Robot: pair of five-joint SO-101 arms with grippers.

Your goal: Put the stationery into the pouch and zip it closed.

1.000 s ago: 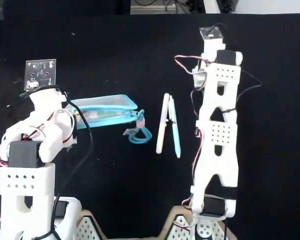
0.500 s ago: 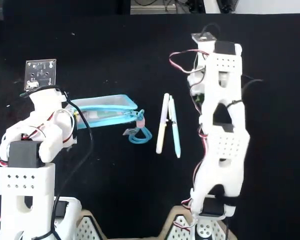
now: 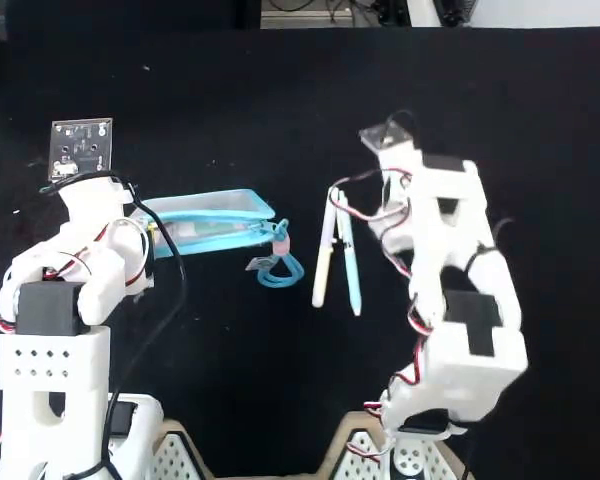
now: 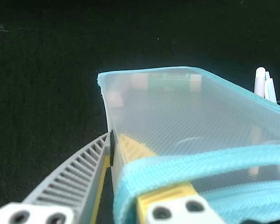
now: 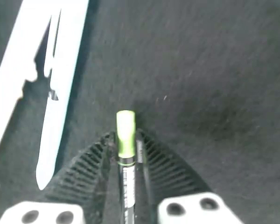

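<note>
The right gripper (image 5: 125,140) has its black ribbed jaws clenched on a slim black pen with a lime-green end (image 5: 125,122). The green end pokes out just past the jaw tips, above the black cloth tabletop (image 5: 214,70). Near it, two more pens lie side by side on the cloth, touching at their far ends and slightly apart at the near ends. One is a pale yellow-and-white pen (image 3: 323,255) and the other a light blue-and-white pen (image 3: 349,258). The white right arm (image 3: 450,250) bends over just beside them.

The left gripper (image 4: 113,145) is clamped on one end of the translucent mesh pouch with turquoise zip trim (image 4: 177,112). A grey ribbed jaw presses the outside of the wall, and a yellow jaw shows through the wall. The pouch is held up off the tabletop, between the left arm (image 3: 65,290) and the loose pens. A long pale green-and-white shape (image 3: 212,233) is visible inside, along its length. Soft blocks of colour show through at the end away from the jaws, too hazy to name. I cannot tell how far the zip is drawn. A looped turquoise cord (image 3: 280,268) trails from the pouch end nearest the pens.

A small grey square board (image 3: 80,146) is mounted on the left wrist.
</note>
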